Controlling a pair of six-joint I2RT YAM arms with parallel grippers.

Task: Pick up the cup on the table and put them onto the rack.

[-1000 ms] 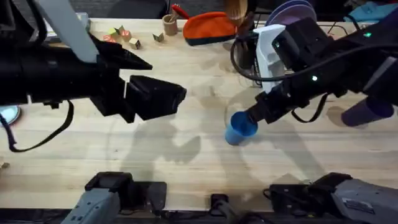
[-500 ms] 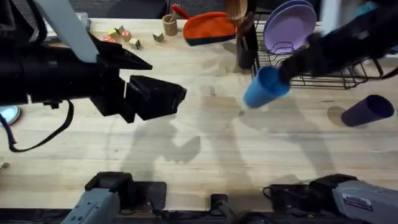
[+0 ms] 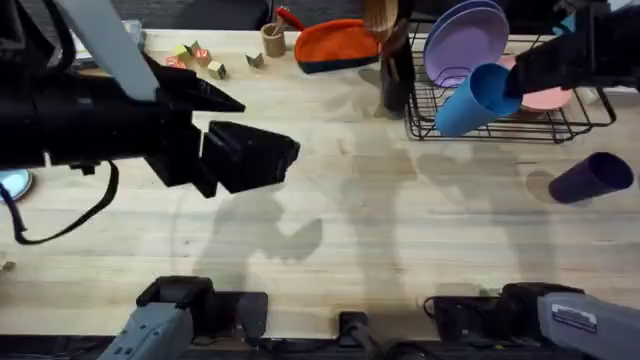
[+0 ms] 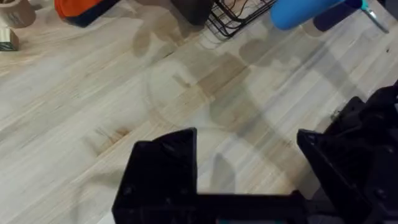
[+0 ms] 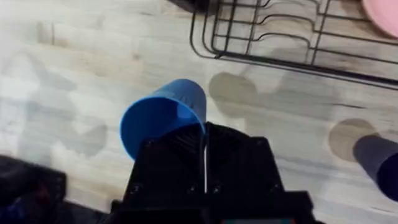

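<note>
The table (image 3: 330, 230) is a broad top of pale wood planks, with soft shadows of the arms lying across its middle. Along its far edge stand small wooden blocks (image 3: 195, 55), a small tan wooden cup (image 3: 273, 40) and an orange pouch (image 3: 338, 43). To the far right sits the black wire rack (image 3: 500, 118), holding a lilac plate (image 3: 462, 40) upright and a pink dish (image 3: 548, 98); a black utensil holder (image 3: 396, 75) stands against the rack's left side.

The right end effector (image 5: 204, 140) is pressed together on the rim of the blue cup (image 3: 472, 100), one finger inside the mouth and one outside. The cup hangs tilted in the air, its closed base pointing away from the fingers and out over the near left corner of the rack. The purple cup (image 3: 590, 177) stands upright on the table, well apart from that end effector, nearer the robot and off to its right, clear of the rack.

The left end effector (image 4: 245, 155) hovers over bare wood with its fingers spread wide, holding nothing; both cups and the rack lie far off to its right.
</note>
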